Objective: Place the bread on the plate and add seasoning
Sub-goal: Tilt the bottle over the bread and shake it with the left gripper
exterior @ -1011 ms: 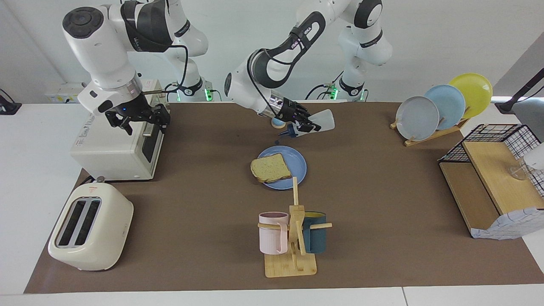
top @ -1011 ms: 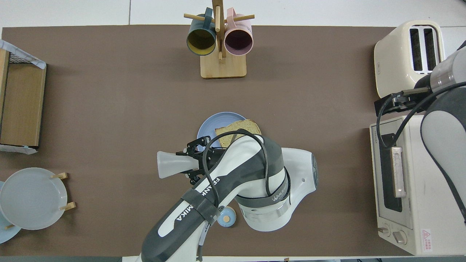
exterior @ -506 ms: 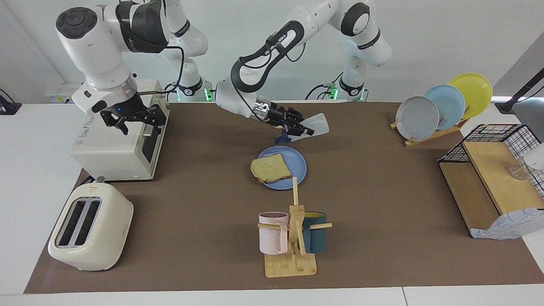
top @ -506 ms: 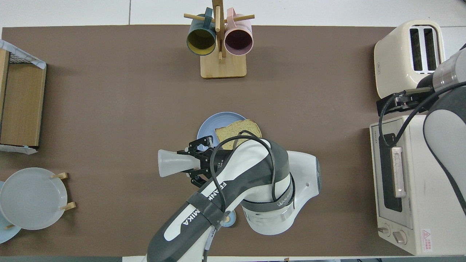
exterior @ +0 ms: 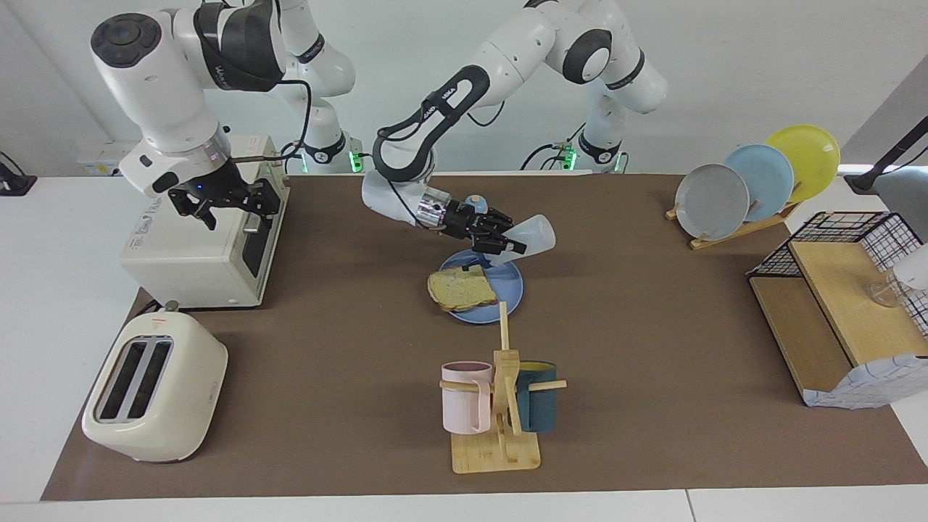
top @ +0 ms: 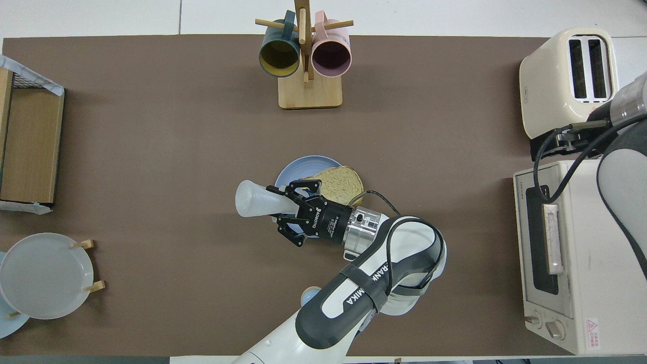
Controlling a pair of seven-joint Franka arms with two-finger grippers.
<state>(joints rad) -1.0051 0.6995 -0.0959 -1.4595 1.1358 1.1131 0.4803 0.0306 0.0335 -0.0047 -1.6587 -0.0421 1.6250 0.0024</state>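
Note:
The bread [exterior: 460, 288] [top: 341, 179] lies on the blue plate [exterior: 510, 288] [top: 292, 172] at mid-table, overhanging the rim toward the right arm's end. My left gripper [exterior: 505, 243] [top: 284, 207] is shut on the seasoning [exterior: 533, 235] [top: 255, 198] near its cap. It holds the bottle tilted over the plate, base up and toward the left arm's end. The dark cap points down at the bread's edge and is mostly hidden by the fingers. My right gripper [exterior: 226, 201] waits open and empty above the toaster oven [exterior: 196, 246].
A small blue bell [exterior: 475, 201] [top: 308, 296] sits between the plate and the robots. A mug rack [exterior: 500, 406] stands farther out, a cream toaster [exterior: 152, 384] beyond the oven's end. Upright plates [exterior: 754, 181] and a wooden shelf with wire basket [exterior: 841, 312] occupy the left arm's end.
My left arm has carried the bottle from beside the bell to over the plate, bringing the cap down toward the bread. The right gripper shifted slightly over the oven.

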